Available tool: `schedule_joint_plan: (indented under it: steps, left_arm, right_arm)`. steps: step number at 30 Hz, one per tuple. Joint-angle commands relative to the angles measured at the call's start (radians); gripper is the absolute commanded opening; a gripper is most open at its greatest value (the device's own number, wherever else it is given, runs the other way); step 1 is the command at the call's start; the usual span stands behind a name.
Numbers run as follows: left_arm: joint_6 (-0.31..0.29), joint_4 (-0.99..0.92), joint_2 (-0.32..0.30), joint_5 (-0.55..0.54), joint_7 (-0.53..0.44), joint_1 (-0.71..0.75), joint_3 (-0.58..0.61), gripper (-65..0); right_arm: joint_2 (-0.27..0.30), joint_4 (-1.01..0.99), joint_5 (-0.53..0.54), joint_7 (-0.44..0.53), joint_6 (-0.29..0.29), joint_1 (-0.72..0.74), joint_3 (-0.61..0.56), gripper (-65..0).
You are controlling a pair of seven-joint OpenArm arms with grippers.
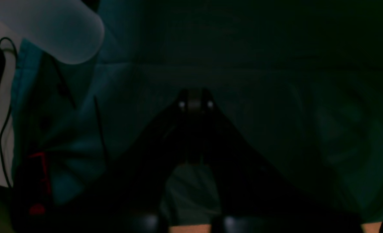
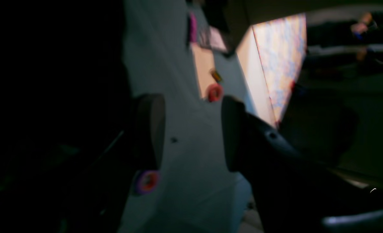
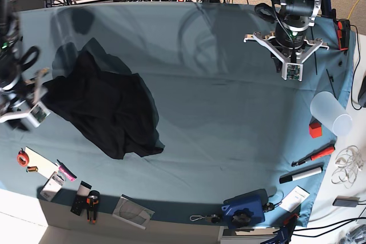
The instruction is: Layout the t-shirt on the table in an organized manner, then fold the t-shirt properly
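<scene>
While the large black short-sleeved cloth t-shirt [image 3: 108,110] lies crumpled on the wide teal-cloth bench [image 3: 217,118] toward its left side in the base view, the right hand [image 2: 191,136] sits at the shirt's left edge with its fingers spread, holding nothing. The left hand [image 3: 291,55] hangs over the bench's far corner, well apart from the shirt, its fingers pressed together and empty.
</scene>
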Motion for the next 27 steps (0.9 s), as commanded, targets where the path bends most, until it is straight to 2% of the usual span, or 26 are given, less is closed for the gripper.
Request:
schedule_joint_plan:
  steps: [1, 4, 5, 8, 10, 13, 17, 20, 27]
  left_arm:
    - [0.002, 0.019, -0.003, 0.003, -0.022, -0.002, -0.001, -65.0]
    - [0.003, 0.019, -0.002, 0.003, -0.022, -0.002, -0.001, -65.0]
    - [0.003, 0.019, -0.003, 0.003, -0.022, -0.002, -0.001, -65.0]
    - [0.003, 0.019, -0.003, 0.003, -0.022, -0.002, -0.001, -65.0]
    - [0.003, 0.019, -0.003, 0.003, -0.022, -0.002, -0.001, -65.0]
    - [0.003, 0.019, -0.003, 0.003, -0.022, -0.002, -0.001, -65.0]
    - [0.003, 0.019, -0.003, 0.003, -0.021, -0.002, -0.001, -65.0]
    - [0.003, 0.019, -0.003, 0.003, -0.021, -0.002, -0.001, -65.0]
    - [0.002, 0.019, -0.003, 0.003, -0.021, -0.002, -0.001, -65.0]
  right_arm:
    - [0.037, 0.010, 0.002, 0.023, -0.011, 0.011, 0.009, -36.5]
    - [0.068, 0.010, 0.050, -0.016, -0.003, 0.011, 0.008, -36.5]
    - [0.071, 0.010, 0.084, -0.040, 0.021, 0.012, 0.008, -36.5]
    - [0.070, 0.009, 0.203, -0.145, 0.024, 0.011, -0.012, -36.5]
    - [0.070, 0.009, 0.224, -0.179, 0.024, 0.011, -0.058, -36.5]
    - [0.070, 0.008, 0.157, -0.169, 0.024, 0.012, -0.149, -36.5]
    - [0.070, 0.008, -0.026, -0.082, 0.024, 0.013, -0.260, -36.5]
    - [0.070, 0.007, -0.139, -0.043, -0.030, 0.024, -0.318, -36.5]
    - [0.070, -0.114, -0.198, -0.017, -0.070, 0.136, -0.384, -36.5]
